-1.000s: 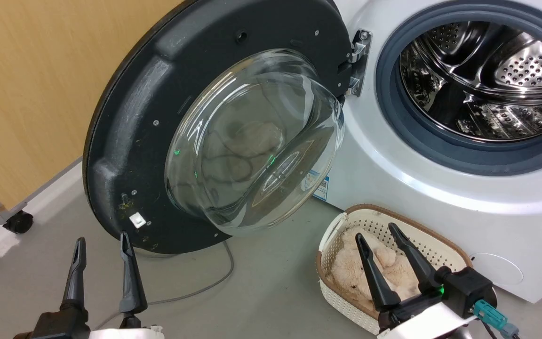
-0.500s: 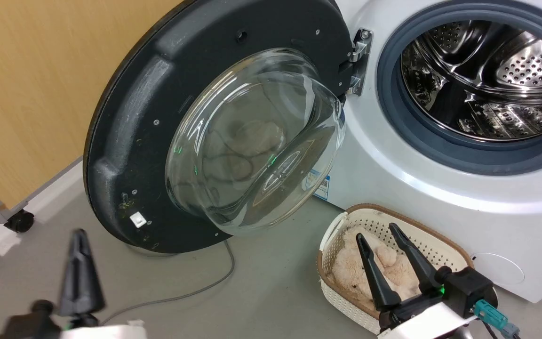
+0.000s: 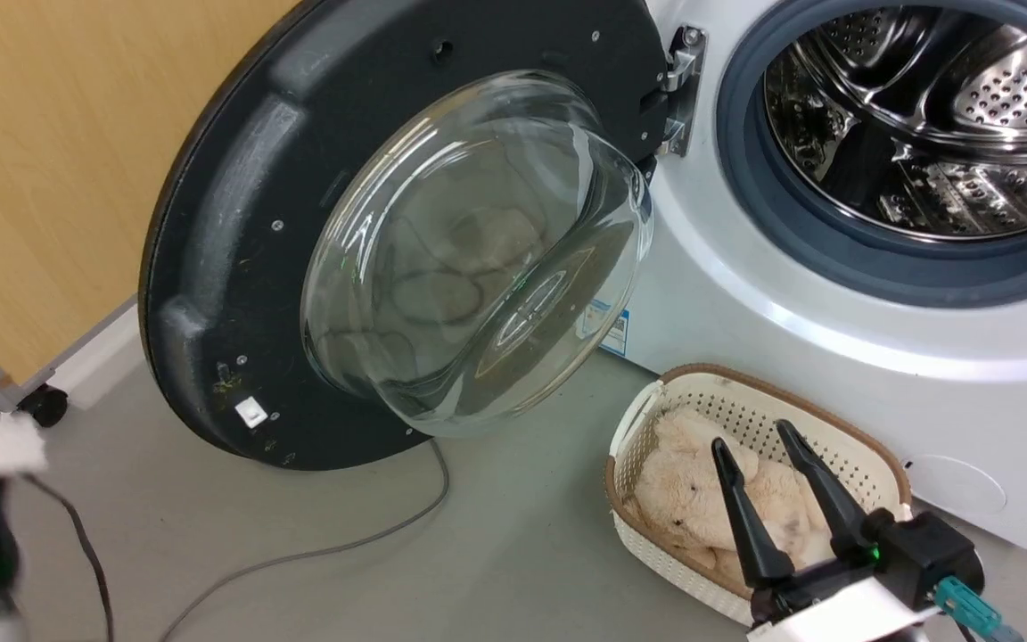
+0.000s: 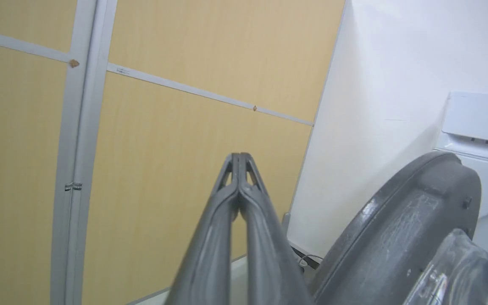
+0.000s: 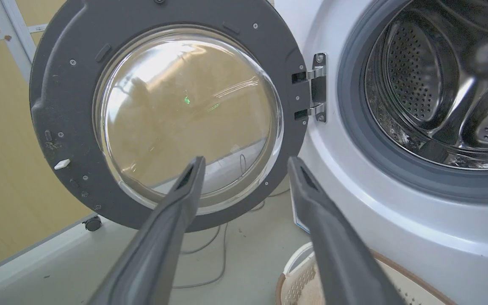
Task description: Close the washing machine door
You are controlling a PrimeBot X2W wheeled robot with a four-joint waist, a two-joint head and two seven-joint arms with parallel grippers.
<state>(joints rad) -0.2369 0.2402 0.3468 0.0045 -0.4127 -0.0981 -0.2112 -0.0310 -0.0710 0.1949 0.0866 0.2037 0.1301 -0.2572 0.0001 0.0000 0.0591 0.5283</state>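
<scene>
The washing machine door [image 3: 237, 223] is hanging wide open beside the washing machine [image 3: 745, 294]. A fluffy toy [image 3: 683, 481] is lying in the basket [image 3: 727, 379], near the spread right gripper [image 3: 752, 435]. The left gripper [image 4: 237, 156] is pinching together on nothing.

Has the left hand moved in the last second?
Yes. The left hand has swung left, away from the lower rim of the washing machine door, to the head view's left edge.
</scene>
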